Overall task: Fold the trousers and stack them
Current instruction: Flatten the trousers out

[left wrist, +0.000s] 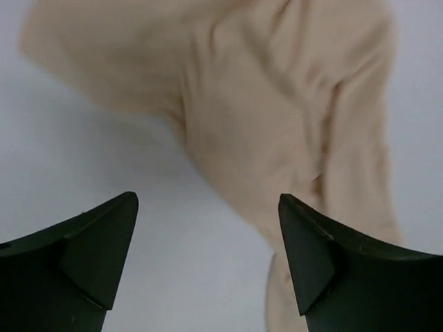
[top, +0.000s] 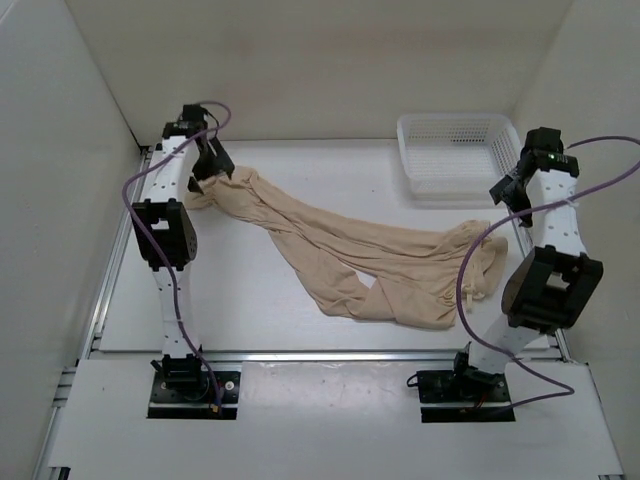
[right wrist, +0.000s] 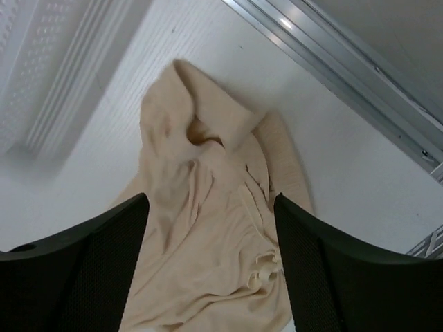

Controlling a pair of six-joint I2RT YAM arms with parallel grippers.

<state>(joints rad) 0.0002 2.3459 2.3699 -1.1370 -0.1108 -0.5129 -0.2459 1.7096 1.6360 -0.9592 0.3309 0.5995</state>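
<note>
**A:** Where have the trousers [top: 370,255] got to?

**B:** They're lying loose on the white surface [top: 200,300], strung out in a long, wrinkled band. The long axis runs on a slant, from the far left corner down to the near right. One end is bunched under the left pincer [top: 207,160] and the other sits under the right pincer.

**A:** Which end is the waist?

**B:** I'd say the right one. There's a pale cord trailing out of the cloth [right wrist: 201,228] there, so the legs would point away to the far left. Midway along, one part bulges towards the near edge in a twisted lump.

**A:** Is either arm holding anything?

**B:** No. The left pincer [left wrist: 208,200] is spread wide, with only bare surface and a fold of fabric [left wrist: 291,117] showing past its tips. The right pincer [right wrist: 211,200] is also wide apart and hangs over the crumpled end without touching it.

**A:** So what stage is this?

**B:** The laying-out stage, to my eye. The garment is stretched out but not folded at all, and nothing is stacked.

**A:** And next?

**B:** Probably a fresh grip on one end, then straightening it out where it lies. The cloth is thin, so a pincer would need to come right down and nip it against the surface. That twisted lump wants flattening first, too. The mesh basket [top: 450,185] stands well apart at the far right.
</note>
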